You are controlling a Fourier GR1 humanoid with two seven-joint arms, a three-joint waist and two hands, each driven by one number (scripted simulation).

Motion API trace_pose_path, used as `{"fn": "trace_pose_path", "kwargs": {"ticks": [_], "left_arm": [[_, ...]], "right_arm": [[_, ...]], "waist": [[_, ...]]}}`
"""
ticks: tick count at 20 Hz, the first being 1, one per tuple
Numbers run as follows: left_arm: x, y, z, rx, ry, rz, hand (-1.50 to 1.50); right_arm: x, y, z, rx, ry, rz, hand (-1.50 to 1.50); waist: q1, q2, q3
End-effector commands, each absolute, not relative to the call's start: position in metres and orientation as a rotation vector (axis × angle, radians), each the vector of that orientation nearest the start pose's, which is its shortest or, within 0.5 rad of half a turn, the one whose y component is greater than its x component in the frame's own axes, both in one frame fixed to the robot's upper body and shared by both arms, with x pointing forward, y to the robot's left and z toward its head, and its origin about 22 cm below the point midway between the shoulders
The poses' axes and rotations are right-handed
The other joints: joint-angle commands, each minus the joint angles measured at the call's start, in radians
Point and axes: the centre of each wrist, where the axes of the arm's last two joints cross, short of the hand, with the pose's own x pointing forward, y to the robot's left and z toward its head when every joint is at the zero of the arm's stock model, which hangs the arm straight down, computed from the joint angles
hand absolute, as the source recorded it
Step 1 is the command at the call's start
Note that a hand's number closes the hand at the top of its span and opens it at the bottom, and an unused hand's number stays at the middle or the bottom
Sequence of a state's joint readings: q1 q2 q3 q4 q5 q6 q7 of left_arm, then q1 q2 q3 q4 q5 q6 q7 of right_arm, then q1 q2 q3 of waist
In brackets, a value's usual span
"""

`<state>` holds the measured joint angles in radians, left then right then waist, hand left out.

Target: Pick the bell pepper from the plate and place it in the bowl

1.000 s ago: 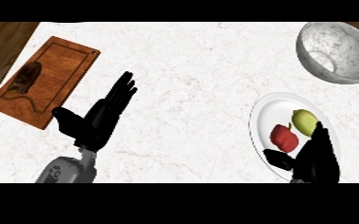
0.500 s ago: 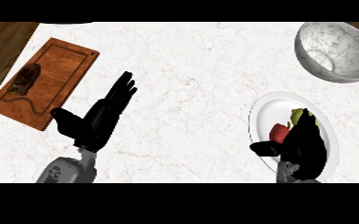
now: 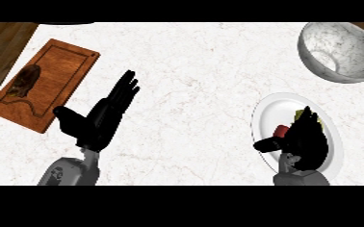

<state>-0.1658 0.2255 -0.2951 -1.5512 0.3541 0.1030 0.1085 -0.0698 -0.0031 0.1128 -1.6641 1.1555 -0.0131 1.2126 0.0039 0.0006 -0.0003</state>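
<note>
The white plate (image 3: 267,111) lies at the lower right of the counter. On it I see only slivers of the bell pepper and of a fruit next to it: a red patch (image 3: 281,130) and a yellow-green edge beside my fingers. My right hand (image 3: 307,138) sits over the pepper and hides most of it, fingers pointing away from me, thumb spread out to the left. Whether the fingers touch the pepper I cannot tell. The grey speckled bowl (image 3: 332,52) stands at the upper right, apart from the plate. My left hand (image 3: 99,118) rests open at the lower left, fingers up.
A wooden cutting board (image 3: 58,77) lies at the left edge with a dark brown item (image 3: 25,80) on it. White marble counter stretches between the board and the plate. A dark wooden strip runs along the far left corner.
My right hand has moved forward from the plate's near rim to over the pepper, which showed fully a second ago and is now mostly covered. The left hand has stayed put.
</note>
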Motion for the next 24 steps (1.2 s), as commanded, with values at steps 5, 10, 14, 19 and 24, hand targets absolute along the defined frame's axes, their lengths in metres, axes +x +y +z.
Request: {"fn": "trace_pose_path", "kwargs": {"ticks": [5,10,14,19,24], "left_arm": [[0.262,0.202,0.033,-0.282,-1.493,-0.129,0.00],[0.264,0.200,0.022,-0.272,-1.483,-0.138,0.00],[0.264,0.214,0.021,-0.268,-1.478,-0.129,0.00],[0.257,0.202,0.030,-0.262,-1.486,-0.134,0.00],[0.261,0.195,0.021,-0.265,-1.483,-0.124,0.00]], "right_arm": [[0.264,-0.190,0.029,-1.153,-0.379,0.107,-1.50],[0.262,-0.185,0.020,-1.162,-0.387,0.104,-1.50],[0.254,-0.206,0.016,-1.147,-0.382,0.100,-1.50],[0.269,-0.200,0.005,-1.189,-0.483,0.122,1.50],[0.266,-0.198,-0.009,-1.214,-0.496,0.169,1.50]], "waist": [[0.001,-0.001,0.000],[0.000,0.000,0.000],[-0.005,-0.001,0.000],[0.000,-0.001,0.000],[-0.002,0.000,0.000]]}}
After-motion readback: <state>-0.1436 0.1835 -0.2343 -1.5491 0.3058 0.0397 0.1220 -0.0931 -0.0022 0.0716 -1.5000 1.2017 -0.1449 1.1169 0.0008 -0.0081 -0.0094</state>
